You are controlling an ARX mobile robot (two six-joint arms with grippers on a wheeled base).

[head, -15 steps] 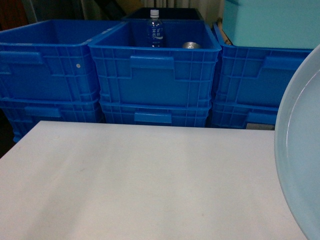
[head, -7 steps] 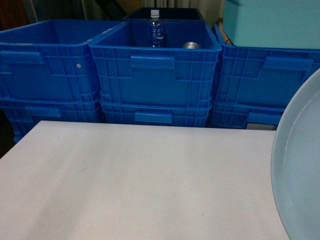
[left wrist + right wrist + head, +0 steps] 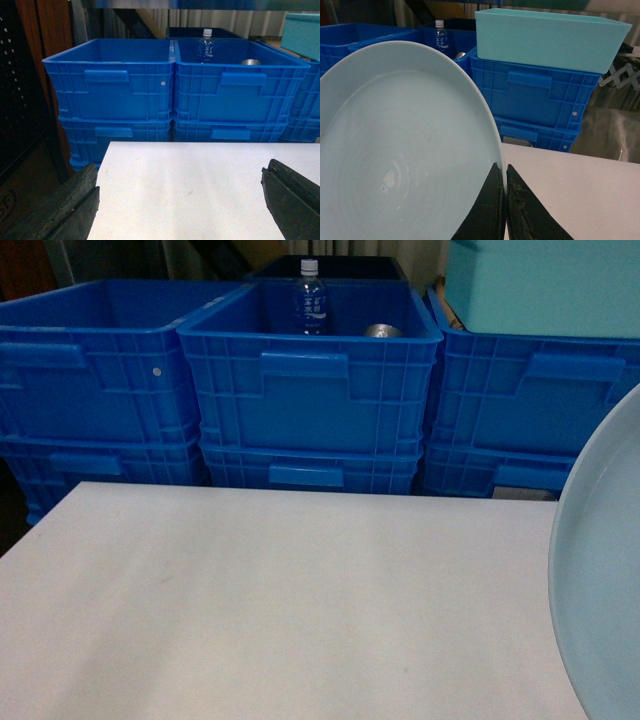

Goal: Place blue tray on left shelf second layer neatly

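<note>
The blue tray point(image 3: 400, 150), a pale sky-blue round dish, fills the left of the right wrist view, tilted up on edge. My right gripper point(image 3: 503, 170) is shut on its rim, one dark finger on each side. In the head view the blue tray point(image 3: 605, 590) shows as a large curved edge at the far right, above the white table point(image 3: 280, 600); the gripper itself is out of that view. My left gripper point(image 3: 180, 200) hangs open over the table's left part, nothing between its fingers point(image 3: 70, 205). No shelf is in view.
Stacked dark-blue ribbed crates point(image 3: 310, 390) stand in a row behind the table. The middle one holds a water bottle point(image 3: 310, 298) and a metal can point(image 3: 382, 331). A teal bin point(image 3: 550, 37) sits on the right crate stack. A dark wooden panel point(image 3: 25, 100) stands at the left.
The tray's edge swung a little leftward into the head view, then drew back to the right. The left arm has not moved.
</note>
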